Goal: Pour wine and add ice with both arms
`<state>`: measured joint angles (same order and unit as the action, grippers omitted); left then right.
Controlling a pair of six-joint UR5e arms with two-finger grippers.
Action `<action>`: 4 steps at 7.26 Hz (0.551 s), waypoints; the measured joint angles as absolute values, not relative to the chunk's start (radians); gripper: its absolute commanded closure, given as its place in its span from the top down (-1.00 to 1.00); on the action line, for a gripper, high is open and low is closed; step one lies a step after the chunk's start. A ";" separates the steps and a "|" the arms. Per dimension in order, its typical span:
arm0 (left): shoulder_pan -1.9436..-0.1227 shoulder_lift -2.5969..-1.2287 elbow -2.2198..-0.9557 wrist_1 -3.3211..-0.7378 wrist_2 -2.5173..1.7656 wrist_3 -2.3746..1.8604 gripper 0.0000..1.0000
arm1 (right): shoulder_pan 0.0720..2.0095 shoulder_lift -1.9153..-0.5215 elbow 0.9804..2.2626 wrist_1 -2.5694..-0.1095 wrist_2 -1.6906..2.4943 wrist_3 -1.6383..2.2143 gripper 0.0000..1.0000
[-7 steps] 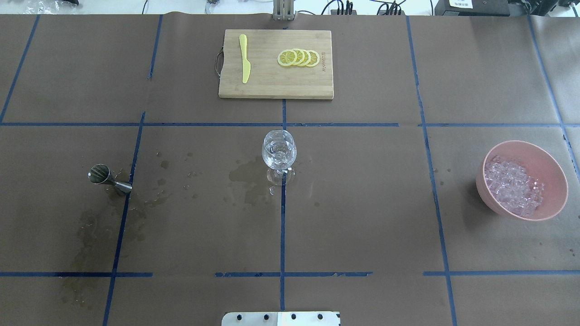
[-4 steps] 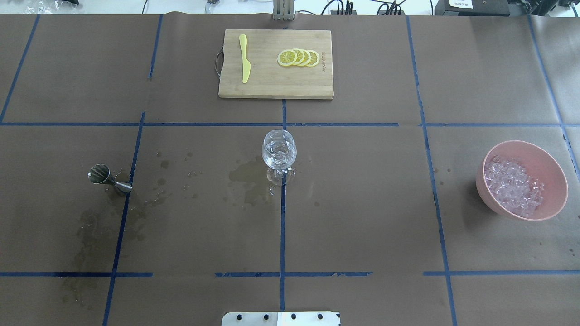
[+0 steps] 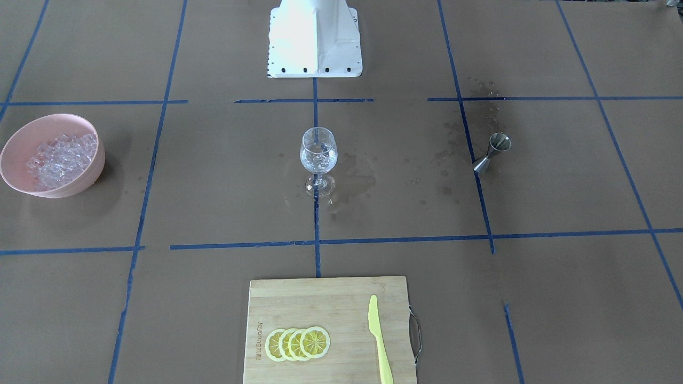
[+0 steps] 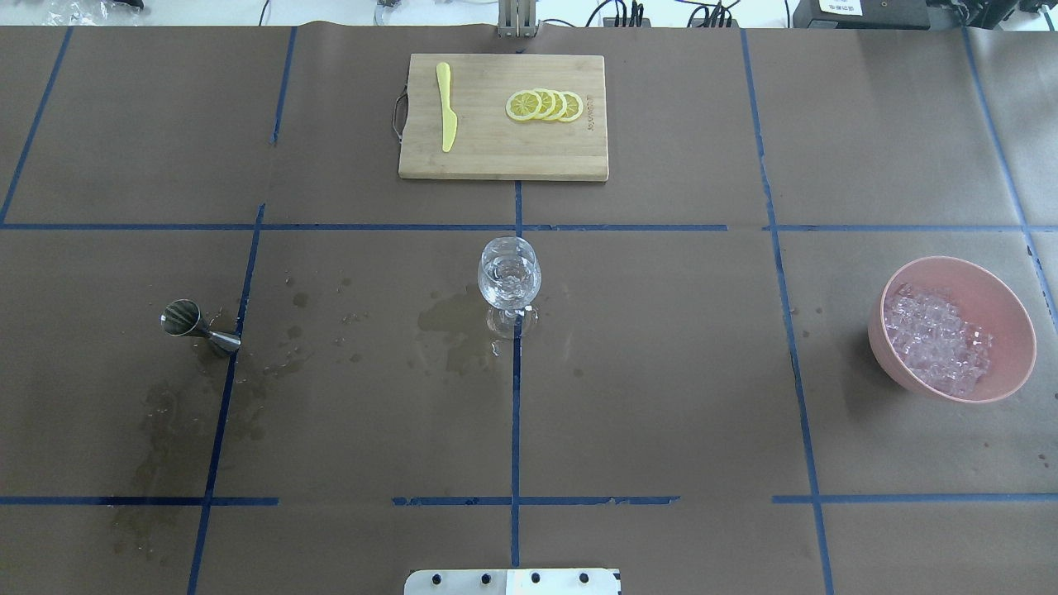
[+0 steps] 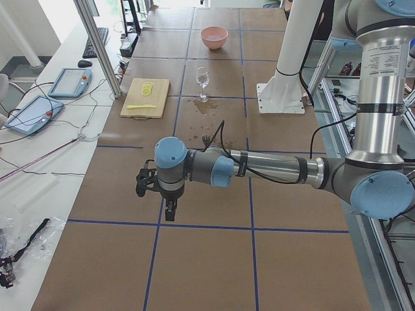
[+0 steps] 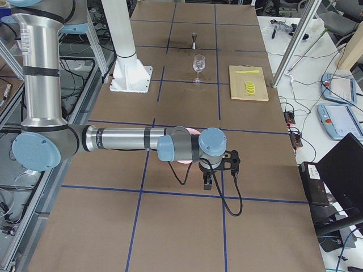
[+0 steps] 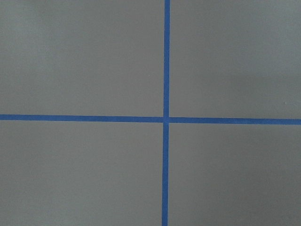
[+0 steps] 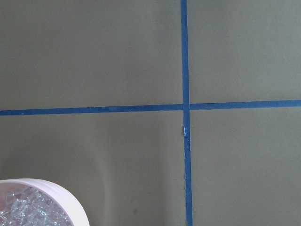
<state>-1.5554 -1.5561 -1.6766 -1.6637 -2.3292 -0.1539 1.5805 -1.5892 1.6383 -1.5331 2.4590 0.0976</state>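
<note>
Overhead exterior view, working outward from the robot: the white base plate point(image 4: 512, 581) sits at the near edge of the table point(image 4: 661, 413); I see neither arm in this view.

1. Left arm point(image 5: 272, 168): it reaches out level over the table's left end. The left gripper point(image 5: 169, 218) points straight down above a crossing of blue tape lines point(image 7: 165, 118). I cannot tell whether its fingers are spread or closed.
2. Right arm point(image 6: 125, 139): it reaches out level over the right end. The right gripper point(image 6: 207, 186) points down. I cannot tell its finger state either. Its wrist camera catches the pink bowl's rim at lower left.
3. Middle row, left: a steel jigger point(image 4: 198, 324) stands upright beside a tape line, with damp stains point(image 4: 450, 322) on the paper around it and toward the centre. I cannot tell what it holds.
4. Middle row, centre: a stemmed glass point(image 4: 509, 277) stands upright on the centre line. The wine point(image 4: 507, 273) is in its bowl, clear and glittering. I cannot tell whether cubes lie in it.
5. Middle row, right: the pink bowl point(image 4: 1012, 330) holds the ice point(image 4: 934, 343), a heap of clear cubes.
6. Far edge: a wooden cutting board point(image 4: 496, 161) carries a yellow knife point(image 4: 446, 107) and four overlapping lemon slices point(image 4: 545, 106).
</note>
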 measured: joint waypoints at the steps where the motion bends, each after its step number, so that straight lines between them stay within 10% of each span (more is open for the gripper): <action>1: -1.555 -1.556 -1.677 -1.664 -2.329 -0.152 1.00 | 1.582 -1.589 1.638 -1.533 2.458 0.103 1.00; 4: -1.555 -1.554 -1.677 -1.664 -2.329 -0.150 1.00 | 1.590 -1.587 1.640 -1.530 2.426 0.128 1.00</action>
<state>-1.5555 -1.5540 -1.6771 -1.6644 -2.3286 -0.1504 1.5901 -1.5875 1.6397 -1.5301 2.4262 0.1282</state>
